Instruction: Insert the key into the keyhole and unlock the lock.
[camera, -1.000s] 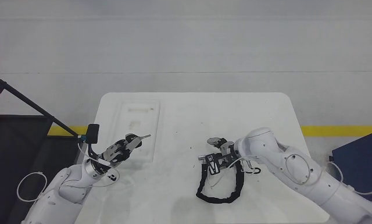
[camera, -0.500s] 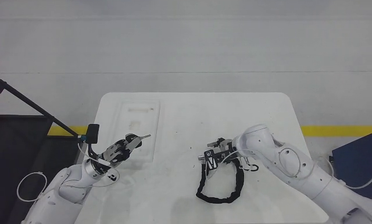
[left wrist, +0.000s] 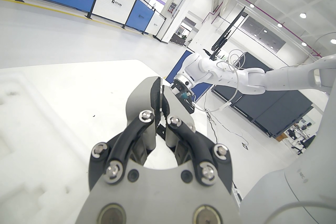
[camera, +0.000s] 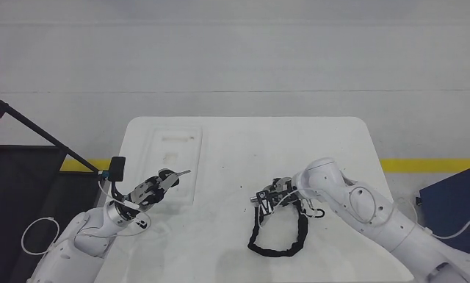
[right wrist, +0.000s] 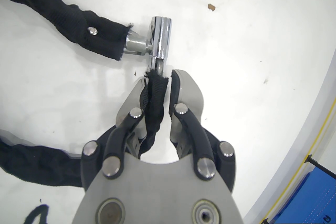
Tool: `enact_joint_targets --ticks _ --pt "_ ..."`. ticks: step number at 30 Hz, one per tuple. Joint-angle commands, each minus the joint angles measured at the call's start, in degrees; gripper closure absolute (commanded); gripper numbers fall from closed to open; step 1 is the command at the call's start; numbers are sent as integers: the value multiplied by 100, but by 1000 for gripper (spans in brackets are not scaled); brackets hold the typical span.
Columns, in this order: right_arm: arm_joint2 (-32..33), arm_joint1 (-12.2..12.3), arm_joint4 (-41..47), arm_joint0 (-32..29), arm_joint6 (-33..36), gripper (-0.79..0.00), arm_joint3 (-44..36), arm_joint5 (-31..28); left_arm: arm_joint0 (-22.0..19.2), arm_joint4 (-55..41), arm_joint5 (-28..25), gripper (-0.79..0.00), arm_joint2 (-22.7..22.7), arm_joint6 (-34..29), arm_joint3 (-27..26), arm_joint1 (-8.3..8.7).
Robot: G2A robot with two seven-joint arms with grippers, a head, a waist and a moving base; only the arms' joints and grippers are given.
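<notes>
Right now the chain lock [camera: 275, 246] lies on the table [camera: 220, 129] toward the near right corner, its black sleeved loop flat on the surface. The chrome lock cylinder [right wrist: 161, 37] sits at the loop's end nearest the table's middle. The right end effector [right wrist: 158, 78] is narrow, fingers either side of the sleeved chain end [right wrist: 155, 99] just behind the cylinder, with 1 pad pressed on the fabric. From the top view it [camera: 273, 197] sits low at that same end of the loop. The left end effector [left wrist: 160, 88] is pinched tight, pads together. In the top view it [camera: 167, 178] hangs over the near end of the white foam tray [camera: 176, 147] by the table's left edge, with the thin key [camera: 182, 172] sticking out of its tips, well apart from the lock. 2 or 3 brown crumbs [right wrist: 211, 7] lie on the table near the cylinder.
</notes>
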Motion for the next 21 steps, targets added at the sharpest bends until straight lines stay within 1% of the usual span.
enact_joint_targets --ticks 1,2,6,7,9,13,17,19,21 --pt "0 -18 -25 -5 1 -175 18 9 0 0 0 0 0 0 0 0" --pt "1 -27 -35 -7 -2 -160 39 3 0 0 0 0 0 0 0 0" --pt "-17 -66 -101 -27 9 -145 121 -13 0 0 0 0 0 0 0 0" --pt "-22 -76 -122 -32 19 -126 125 -13 0 0 0 0 0 0 0 0" --pt "-16 -86 -222 -38 66 0 45 42 0 0 0 0 0 0 0 0" --pt "93 -19 -739 -121 138 0 -509 409 0 0 0 0 0 0 0 0" --pt "312 167 -1440 -451 199 0 -1123 893 0 0 0 0 0 0 0 0" --pt "491 274 -1561 -646 55 0 -1369 1008 0 0 0 0 0 0 0 0" --pt "678 382 -1651 -852 -253 0 -1607 1128 0 0 0 0 0 0 0 0"
